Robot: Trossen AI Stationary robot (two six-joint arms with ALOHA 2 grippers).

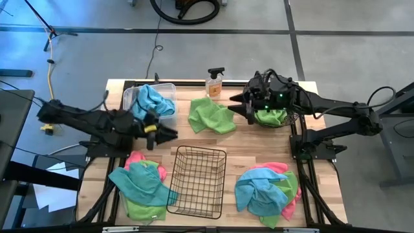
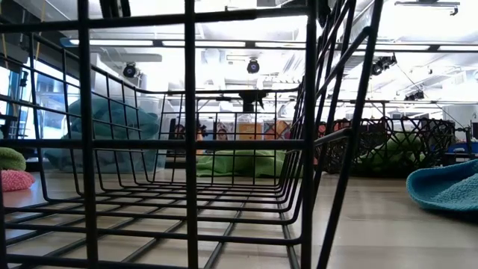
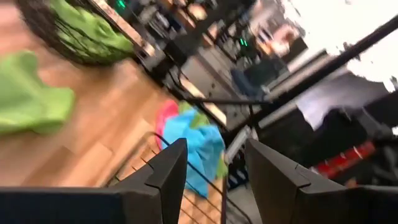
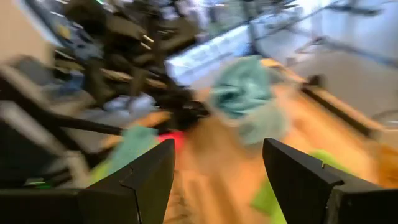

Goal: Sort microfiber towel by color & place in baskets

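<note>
My left gripper [image 1: 173, 133] hangs open and empty just in front of the clear rectangular plastic bin [image 1: 169, 86] holding a teal-blue microfiber towel [image 1: 152, 99]; my right gripper [image 1: 235, 104] (also open) hovers beside the round dark woven-wire basket [image 1: 291, 118], near a loose lime green cloth [image 1: 211, 116]

blur: both wrist views smeared | hidden: round basket [image 1: 275, 118] under right arm | low view: grid-obscured

Teal towel [image 1: 154, 100] in clear bin [image 1: 169, 87]; green towel [image 1: 270, 117] in round basket [image 1: 291, 118]; wire-grid basket [image 1: 197, 180] empty.
</note>
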